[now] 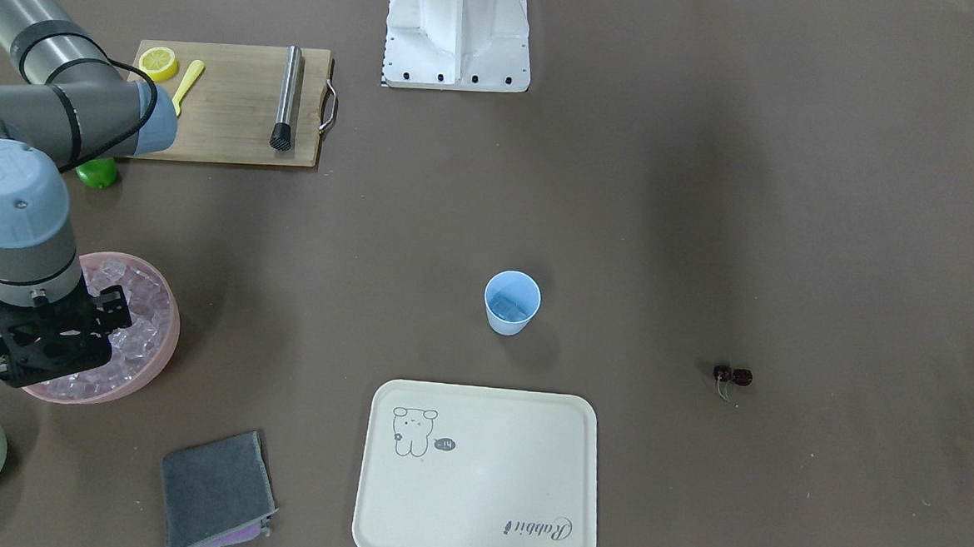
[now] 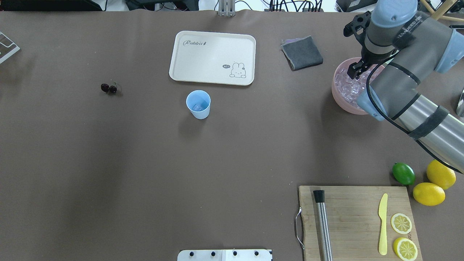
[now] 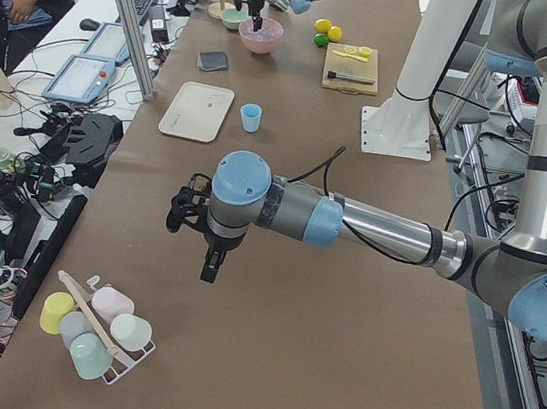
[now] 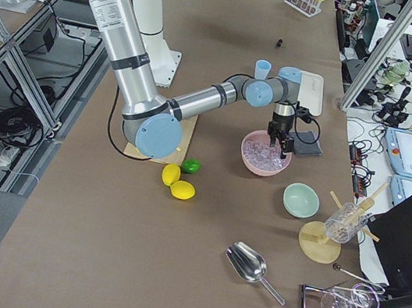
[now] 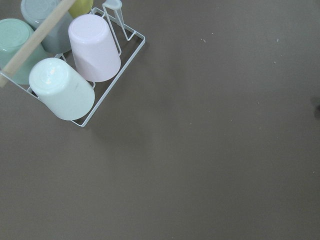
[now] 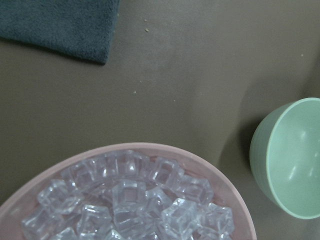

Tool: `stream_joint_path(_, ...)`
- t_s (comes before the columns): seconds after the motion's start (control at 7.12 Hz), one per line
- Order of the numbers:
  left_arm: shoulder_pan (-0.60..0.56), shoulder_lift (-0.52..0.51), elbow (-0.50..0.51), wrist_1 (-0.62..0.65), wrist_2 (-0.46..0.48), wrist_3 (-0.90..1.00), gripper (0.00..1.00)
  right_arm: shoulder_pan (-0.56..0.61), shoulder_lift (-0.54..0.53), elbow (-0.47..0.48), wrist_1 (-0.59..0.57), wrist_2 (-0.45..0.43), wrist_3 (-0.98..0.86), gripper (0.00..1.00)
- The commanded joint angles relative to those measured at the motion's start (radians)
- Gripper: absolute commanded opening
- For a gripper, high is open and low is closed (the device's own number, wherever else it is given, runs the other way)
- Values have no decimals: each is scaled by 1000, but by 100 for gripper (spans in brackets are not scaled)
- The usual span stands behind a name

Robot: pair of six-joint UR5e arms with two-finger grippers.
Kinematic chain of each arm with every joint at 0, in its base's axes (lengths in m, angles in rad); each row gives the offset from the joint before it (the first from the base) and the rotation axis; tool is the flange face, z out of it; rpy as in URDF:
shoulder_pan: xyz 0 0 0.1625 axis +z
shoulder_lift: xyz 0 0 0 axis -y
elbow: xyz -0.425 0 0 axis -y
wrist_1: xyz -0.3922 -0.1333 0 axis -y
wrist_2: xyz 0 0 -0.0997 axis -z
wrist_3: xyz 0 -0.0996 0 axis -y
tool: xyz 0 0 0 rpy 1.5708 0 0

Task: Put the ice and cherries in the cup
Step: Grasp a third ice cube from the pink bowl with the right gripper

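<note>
Ice fills the pink bowl near the right end of the table. The right tool dips in; whether its fingers are apart or together, I cannot tell. The light blue cup stands mid-table, cherries toward the left end. The left tool hovers, state unreadable.

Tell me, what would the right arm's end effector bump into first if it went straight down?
Most likely the ice cubes piled in the pink bowl: the right end effector points down right above them. How big the gap is, I cannot tell.
</note>
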Motion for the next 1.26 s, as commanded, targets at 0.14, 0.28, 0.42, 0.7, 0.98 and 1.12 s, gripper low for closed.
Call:
stream_joint_path(0.14, 0, -5, -2, 1, 0, 0, 98, 32, -15, -68, 141, 210, 128, 83)
stream_joint_path(0.28, 0, -2, -13, 2, 0, 0, 98, 30, -27, -65, 190, 216, 197, 78)
stream_joint_path(0.42, 0, 0, -14, 2, 0, 0, 98, 15, -47, -71, 225, 210, 197, 71)
stream_joint_path(0.7, 0, 2, -19, 2, 0, 0, 98, -2, -57, -68, 227, 206, 200, 59)
stream_joint_path(0.98, 0, 2, -18, 2, 0, 0, 98, -8, -58, -65, 227, 205, 201, 59)
stream_joint_path(1.12, 0, 0, -19, 2, 0, 0, 98, -7, -69, -58, 227, 205, 198, 59)
